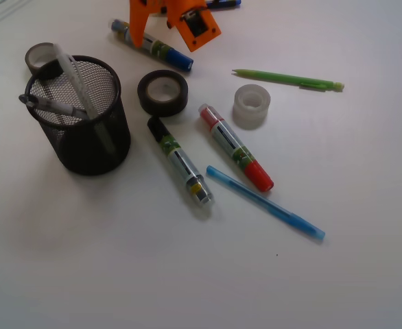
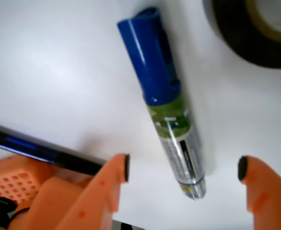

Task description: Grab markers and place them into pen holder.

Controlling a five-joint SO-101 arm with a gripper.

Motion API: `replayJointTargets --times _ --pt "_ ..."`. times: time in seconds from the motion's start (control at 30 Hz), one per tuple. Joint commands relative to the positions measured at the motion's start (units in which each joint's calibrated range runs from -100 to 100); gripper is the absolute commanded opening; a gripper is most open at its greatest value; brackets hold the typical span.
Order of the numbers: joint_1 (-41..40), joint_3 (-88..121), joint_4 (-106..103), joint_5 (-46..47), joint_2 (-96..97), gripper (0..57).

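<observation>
My orange gripper (image 1: 161, 19) hangs at the top of the front view over the blue-capped marker (image 1: 161, 49). In the wrist view the gripper (image 2: 183, 168) is open, and the blue-capped marker (image 2: 167, 103) lies on the table with its silver tail end between the two fingertips, touching neither. The black-capped marker (image 1: 179, 159) and the red-capped marker (image 1: 237, 148) lie in the middle of the table. The black mesh pen holder (image 1: 84, 130) stands at the left with pens inside.
A black tape roll (image 1: 162, 92) (image 2: 255, 33) lies right of the holder, a clear tape roll (image 1: 251, 105) beside it, another roll (image 1: 40, 56) behind the holder. A green mechanical pencil (image 1: 290, 79), a thin blue pen (image 1: 266, 202) and a dark pen (image 2: 40, 151) lie about.
</observation>
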Motion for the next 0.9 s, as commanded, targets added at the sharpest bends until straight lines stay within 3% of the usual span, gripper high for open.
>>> replayJointTargets --times 0.0,0.33,0.87 --pt "-0.1 3.1 -1.7 -1.4 -4.8 26.2" --pt "0.3 19.8 -12.7 -3.9 -16.5 26.2" --pt "-0.3 28.0 -19.9 -3.7 -17.0 26.1"
